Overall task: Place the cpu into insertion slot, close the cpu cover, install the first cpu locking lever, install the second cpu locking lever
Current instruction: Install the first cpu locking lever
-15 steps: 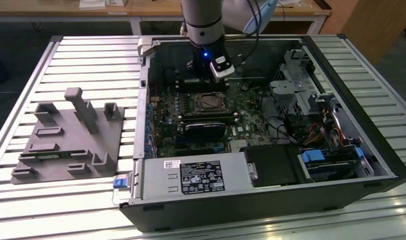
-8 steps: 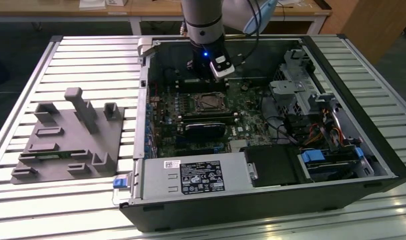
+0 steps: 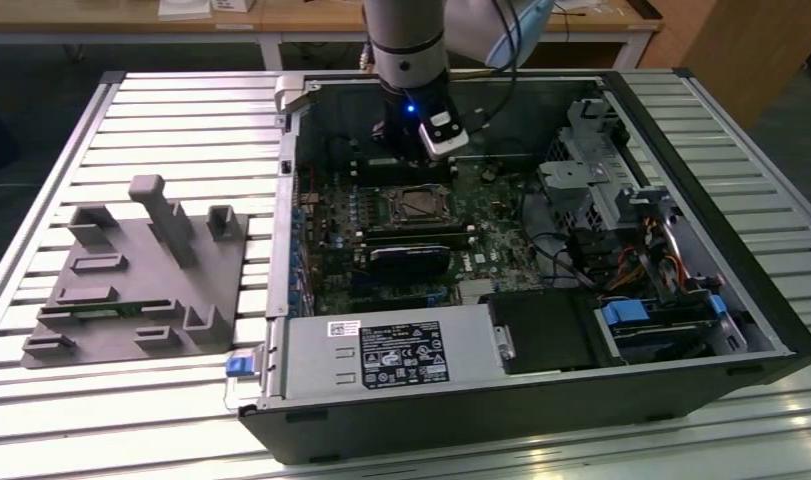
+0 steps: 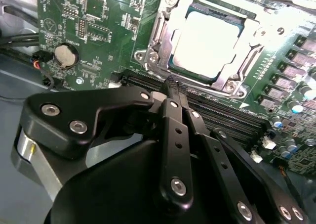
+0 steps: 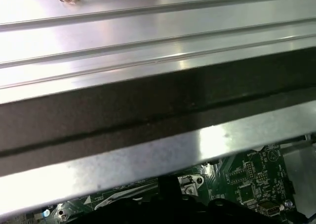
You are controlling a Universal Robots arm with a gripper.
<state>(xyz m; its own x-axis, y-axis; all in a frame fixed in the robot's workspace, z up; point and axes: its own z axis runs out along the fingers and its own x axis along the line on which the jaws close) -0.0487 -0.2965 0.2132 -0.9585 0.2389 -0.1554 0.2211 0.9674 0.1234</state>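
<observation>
The pale silvery square cpu point(image 4: 210, 36) is seen seated under the thin silvery frame cover point(image 4: 154, 38). The black gripper point(image 4: 170, 85) is pressed closed on nothing, and its tips are partly cut off.

One cpu point(image 4: 207, 38), one cpu cover point(image 4: 159, 36)

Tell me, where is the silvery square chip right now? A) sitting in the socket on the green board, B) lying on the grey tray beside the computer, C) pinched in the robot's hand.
A: in the second wrist view the cpu lies flat in the insertion slot, framed by the cpu cover.
</observation>
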